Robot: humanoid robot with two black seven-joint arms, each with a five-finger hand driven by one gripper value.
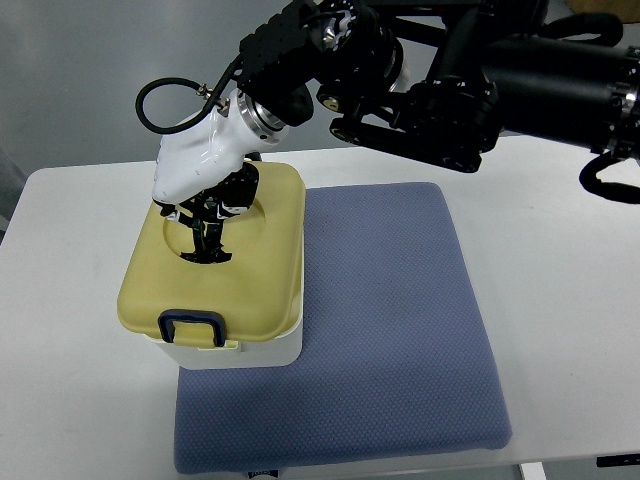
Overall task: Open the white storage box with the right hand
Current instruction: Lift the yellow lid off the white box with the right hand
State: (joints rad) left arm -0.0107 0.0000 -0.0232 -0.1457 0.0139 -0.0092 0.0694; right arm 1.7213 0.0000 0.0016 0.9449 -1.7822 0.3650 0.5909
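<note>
The white storage box (pixel 240 350) stands on the left part of a blue mat, with its pale yellow lid (pixel 265 270) lying closed on it. A blue latch (pixel 191 325) sits at the lid's near edge. My right hand (pixel 207 238), with a white shell and black fingers, comes in from the upper right and hangs over the lid's far left part. Its fingers (pixel 212 228) point down into the round recess in the lid's top and are curled around the handle there. The handle is mostly hidden by the fingers. The left arm is out of view.
The blue-grey mat (pixel 390 320) covers the middle of the white table (pixel 560 300). The right arm's black links (pixel 470 90) hang above the table's far edge. The box stands near the mat's left edge.
</note>
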